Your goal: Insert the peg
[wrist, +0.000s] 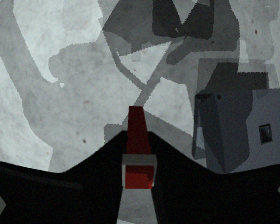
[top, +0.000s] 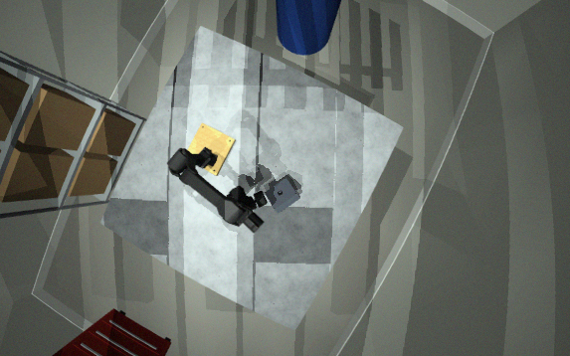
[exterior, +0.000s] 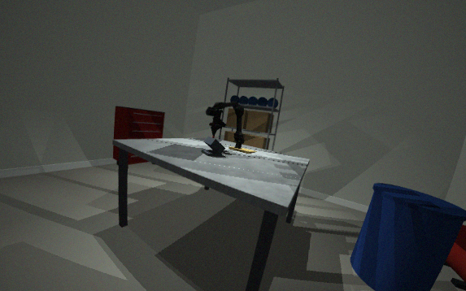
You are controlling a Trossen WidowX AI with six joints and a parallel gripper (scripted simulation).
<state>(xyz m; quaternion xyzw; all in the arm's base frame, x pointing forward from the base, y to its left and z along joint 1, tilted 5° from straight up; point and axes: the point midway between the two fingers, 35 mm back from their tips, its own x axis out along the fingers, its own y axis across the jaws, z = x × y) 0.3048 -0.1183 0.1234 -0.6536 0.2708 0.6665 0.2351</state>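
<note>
Grey and dim, the room surrounds a pale mottled table (top: pixel 316 149) that carries me and my work. My gripper (wrist: pixel 136 137) is clamped on a red peg (wrist: pixel 138 149) with flat sides; the two dark fingers press it from either side, and its lower end points down toward the table top. Seen through the wrist camera, the peg hangs in the air above the surface, apart from it. Just to the right of the peg sits the sloped panel (wrist: pixel 240 129), a grey-blue block with one small dark square hole (wrist: pixel 265 132) in its slanted face. The peg is beside the panel and is not in the hole. From above, my gripper (top: pixel 259 199) is just beside the panel (top: pixel 283 193), near the middle of the table. My black arm (top: pixel 207 191) reaches back to a yellow base plate (top: pixel 202 136). Farther out, a metal shelf rack (exterior: pixel 227 97) holds cardboard boxes and blue round items. A red cabinet (exterior: pixel 138 122) stands by the wall, and a blue barrel (exterior: pixel 405 236) stands on the floor off one corner of the table.
</note>
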